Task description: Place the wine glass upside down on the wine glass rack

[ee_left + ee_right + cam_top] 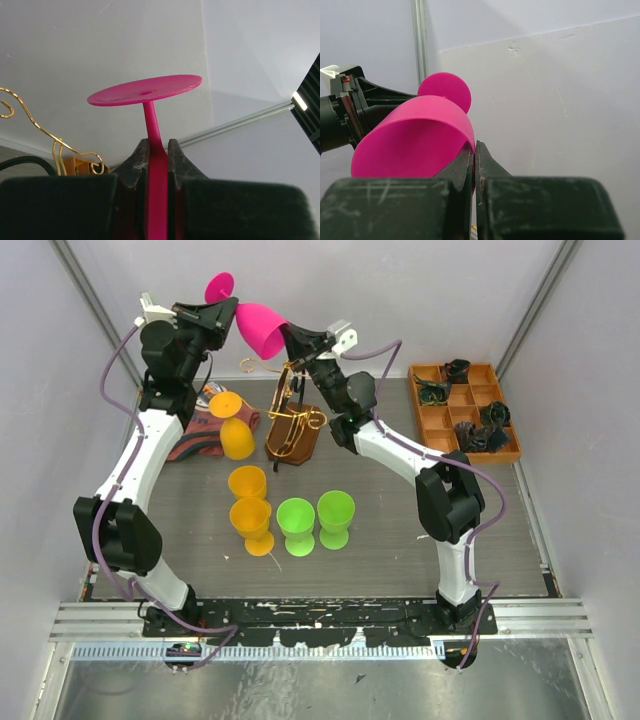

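Pink wine glass (pixel 258 328): aloft at upper left of centre in the top view, tilted, foot to upper left, bowl mouth to lower right. Held by: left gripper (pixel 157 150), jaws clamped on the stem; right gripper (pixel 475 150), jaws pinching the bowl rim. Gold-wire wine glass rack (pixel 292 430): on the surface (pixel 400 540) just below the glass, apparently not touching it. Also: orange glasses (pixel 248 502) and green glasses (pixel 316 522), lower centre.

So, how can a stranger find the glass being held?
Look above the table's far edge, where the arms meet. The wine glass is held there, left pincer on its stem, right pincer on its rim. It alone is pink; orange glasses and green glasses sit below.
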You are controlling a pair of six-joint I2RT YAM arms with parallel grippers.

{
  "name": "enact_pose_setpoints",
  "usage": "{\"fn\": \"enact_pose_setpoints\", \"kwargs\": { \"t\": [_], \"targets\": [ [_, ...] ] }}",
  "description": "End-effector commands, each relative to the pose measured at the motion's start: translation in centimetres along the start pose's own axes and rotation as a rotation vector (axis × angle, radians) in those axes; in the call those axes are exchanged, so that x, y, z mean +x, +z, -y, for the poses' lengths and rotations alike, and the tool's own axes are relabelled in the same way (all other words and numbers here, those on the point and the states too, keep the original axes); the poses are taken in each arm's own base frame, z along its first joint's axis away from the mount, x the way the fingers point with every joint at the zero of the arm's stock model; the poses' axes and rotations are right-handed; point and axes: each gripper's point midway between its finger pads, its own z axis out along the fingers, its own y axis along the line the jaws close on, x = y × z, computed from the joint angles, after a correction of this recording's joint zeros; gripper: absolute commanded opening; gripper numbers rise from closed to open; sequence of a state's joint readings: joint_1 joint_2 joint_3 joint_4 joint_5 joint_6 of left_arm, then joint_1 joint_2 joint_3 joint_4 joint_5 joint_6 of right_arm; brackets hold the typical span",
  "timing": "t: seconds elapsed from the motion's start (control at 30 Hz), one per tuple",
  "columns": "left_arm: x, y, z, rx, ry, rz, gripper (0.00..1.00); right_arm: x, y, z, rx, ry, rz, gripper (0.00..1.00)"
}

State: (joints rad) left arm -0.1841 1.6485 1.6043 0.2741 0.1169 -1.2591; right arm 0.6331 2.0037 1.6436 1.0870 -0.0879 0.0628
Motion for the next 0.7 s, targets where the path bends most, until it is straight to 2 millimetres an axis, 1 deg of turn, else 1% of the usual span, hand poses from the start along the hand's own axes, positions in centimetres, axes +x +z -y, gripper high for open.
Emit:
{"fn": "enact_pose_setpoints", "kwargs": {
  "t": [0.0,0.1,0.17,0.27,0.33,0.4,0.47,0.53,0.67],
  "targets": [
    [0.9,0.3,0.9,0.045,0.066,-0.038,0.10,-2.7,0.3,-2.8,-0.093,0.022,0.081,0.00],
    [0.6,0.4,1.2,0.069,0.081,-0.031,0.05,-2.7,0.0,-3.0,-0.104,0.016,0.082,0.01],
    [0.4,0.4,1.4,0.088,0.095,-0.030,0.04,-2.7,-0.1,-3.0,-0.105,0.006,0.081,0.04],
    [0.3,0.5,1.9,0.112,0.118,-0.029,0.03,-2.5,-0.2,-2.9,-0.101,-0.011,0.076,0.06],
    [0.1,0.5,2.1,0.126,0.127,-0.029,0.03,-2.5,-0.2,-2.7,-0.097,-0.018,0.077,0.10],
    [0.0,0.5,2.4,0.141,0.134,-0.028,0.03,-2.5,-0.2,-2.7,-0.093,-0.022,0.078,0.26],
    [-0.5,0.4,2.6,0.153,0.146,-0.018,0.03,-2.4,-0.4,-2.5,-0.084,-0.033,0.073,0.36],
    [-1.5,0.3,2.8,0.162,0.168,0.001,0.03,-2.5,-0.6,-2.2,-0.075,-0.049,0.070,0.45],
    [-4.1,0.0,4.0,0.200,0.251,0.046,0.03,-2.9,-1.2,-1.8,-0.053,-0.086,0.062,0.74]
  ]
}}
